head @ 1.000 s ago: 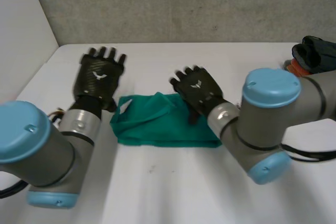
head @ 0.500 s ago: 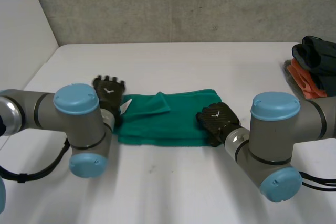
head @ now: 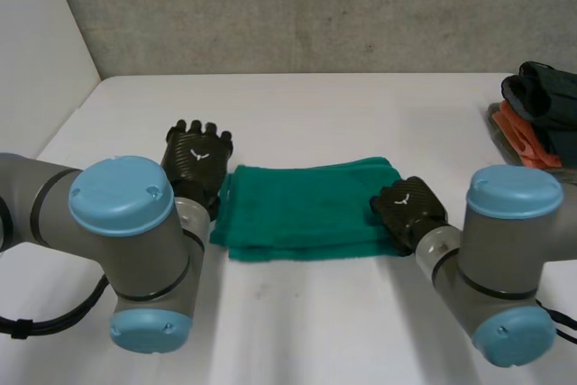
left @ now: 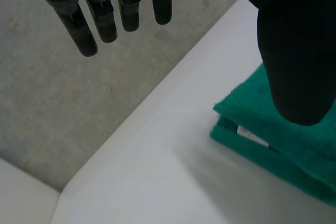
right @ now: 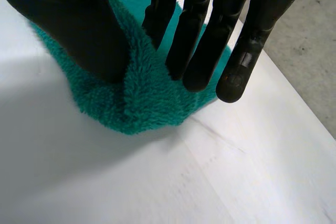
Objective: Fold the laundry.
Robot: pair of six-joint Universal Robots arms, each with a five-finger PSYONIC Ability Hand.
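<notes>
Shifted since half a second earlier: the green towel [head: 306,209] lay further toward the robot's right, its loose raised flap gone, and both arms had moved with it.

Item 1, green towel: folded into a flat layered rectangle, it lay on the white table [head: 315,114] between the two hands, near the middle of the head view. A small white tag [left: 252,134] showed between the layers at the corner seen in the left wrist view.

Item 2, left robot hand [head: 198,158]: it sat at the towel's left end with its fingers [left: 100,19] straight, spread and clear of the cloth. The thumb hung over the towel's corner; whether it touched could not be told.

Item 3, right robot hand [head: 410,209]: it sat on the towel's right end. In the right wrist view a ridge of the fleece was pinched between the thumb and the fingers [right: 199,35].

Item 4, pile of clothes [head: 541,101]: dark and orange pieces, at the table's far right edge, well apart from the towel.
</notes>
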